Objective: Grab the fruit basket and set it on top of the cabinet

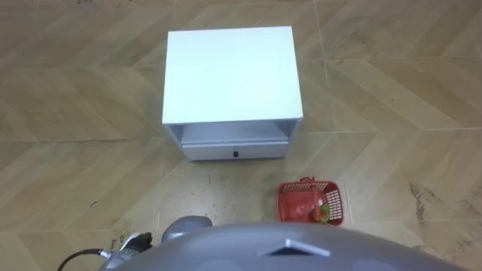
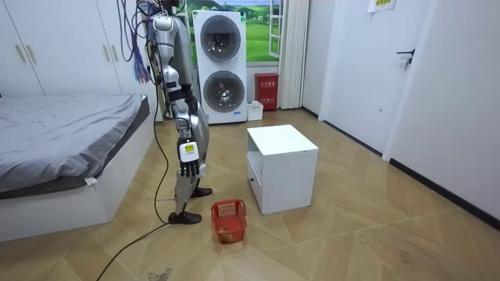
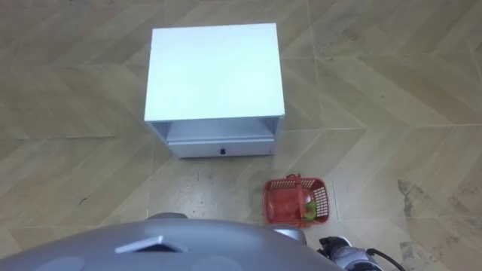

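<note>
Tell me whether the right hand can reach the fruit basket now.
Probably not yet: the right hand hangs at thigh height, the fruit basket sits on the floor; nothing blocks it.

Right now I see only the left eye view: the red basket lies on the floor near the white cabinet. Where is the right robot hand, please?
Observer: In the room view the right robot hand hangs beside the hip, well above the fruit basket.
Operator: Does the robot bend down already?
Observer: No. It stands upright facing the white cabinet, with the basket on the floor just by its feet.
Operator: What is at its back, if I step away?
Observer: A bed with grey bedding stands close behind it.
</note>
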### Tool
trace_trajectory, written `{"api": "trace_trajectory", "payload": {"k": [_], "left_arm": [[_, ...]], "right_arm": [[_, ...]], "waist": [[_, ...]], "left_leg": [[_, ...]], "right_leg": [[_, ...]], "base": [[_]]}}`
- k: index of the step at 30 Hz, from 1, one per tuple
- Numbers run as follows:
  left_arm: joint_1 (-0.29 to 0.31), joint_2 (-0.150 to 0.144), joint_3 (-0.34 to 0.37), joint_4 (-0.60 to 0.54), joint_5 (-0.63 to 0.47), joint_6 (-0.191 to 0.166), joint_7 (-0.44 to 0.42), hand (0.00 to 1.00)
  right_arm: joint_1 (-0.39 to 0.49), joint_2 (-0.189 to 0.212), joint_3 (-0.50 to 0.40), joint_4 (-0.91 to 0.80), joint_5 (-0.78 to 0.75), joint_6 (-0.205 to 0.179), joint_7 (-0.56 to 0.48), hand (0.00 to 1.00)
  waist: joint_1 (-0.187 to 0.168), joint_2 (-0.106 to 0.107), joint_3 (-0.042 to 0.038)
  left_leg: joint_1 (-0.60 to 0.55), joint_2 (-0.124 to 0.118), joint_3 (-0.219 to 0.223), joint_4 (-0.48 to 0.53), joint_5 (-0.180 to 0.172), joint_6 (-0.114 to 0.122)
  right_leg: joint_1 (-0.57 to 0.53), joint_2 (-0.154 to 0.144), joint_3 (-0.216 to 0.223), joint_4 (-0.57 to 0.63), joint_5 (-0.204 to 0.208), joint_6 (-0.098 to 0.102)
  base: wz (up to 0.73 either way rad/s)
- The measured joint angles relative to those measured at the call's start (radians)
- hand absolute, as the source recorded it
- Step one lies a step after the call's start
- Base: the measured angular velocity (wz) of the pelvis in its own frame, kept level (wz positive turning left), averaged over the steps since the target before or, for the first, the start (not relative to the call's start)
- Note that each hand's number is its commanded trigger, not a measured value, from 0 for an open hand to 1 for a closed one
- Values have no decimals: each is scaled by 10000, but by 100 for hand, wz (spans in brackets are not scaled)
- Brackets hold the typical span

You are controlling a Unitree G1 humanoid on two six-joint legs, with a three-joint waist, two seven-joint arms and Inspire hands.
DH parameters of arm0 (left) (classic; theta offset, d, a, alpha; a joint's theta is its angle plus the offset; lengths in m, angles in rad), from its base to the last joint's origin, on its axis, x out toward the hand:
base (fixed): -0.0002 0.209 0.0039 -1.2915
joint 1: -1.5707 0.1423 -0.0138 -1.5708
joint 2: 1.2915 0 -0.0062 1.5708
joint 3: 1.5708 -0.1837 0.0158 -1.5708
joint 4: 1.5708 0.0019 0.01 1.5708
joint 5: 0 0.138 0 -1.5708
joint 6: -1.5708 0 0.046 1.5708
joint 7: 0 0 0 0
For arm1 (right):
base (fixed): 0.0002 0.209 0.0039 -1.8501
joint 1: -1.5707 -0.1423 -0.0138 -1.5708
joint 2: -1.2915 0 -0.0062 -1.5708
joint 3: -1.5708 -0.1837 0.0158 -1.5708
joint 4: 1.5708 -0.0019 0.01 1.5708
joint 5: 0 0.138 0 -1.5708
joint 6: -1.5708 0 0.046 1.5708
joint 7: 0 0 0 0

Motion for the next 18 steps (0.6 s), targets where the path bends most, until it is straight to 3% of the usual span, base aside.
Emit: {"api": "trace_trajectory", "payload": {"k": [18], "left_arm": [[-8, 12, 18, -18, 13, -10, 20, 0]], "right_arm": [[3, 11, -2, 4, -33, 4, 1, 0]], "waist": [[4, 1, -21]], "left_leg": [[-26, 1, 10, 1, -3, -2]], "right_leg": [[-23, -2, -10, -18, 0, 0]], "base": [[0]]}}
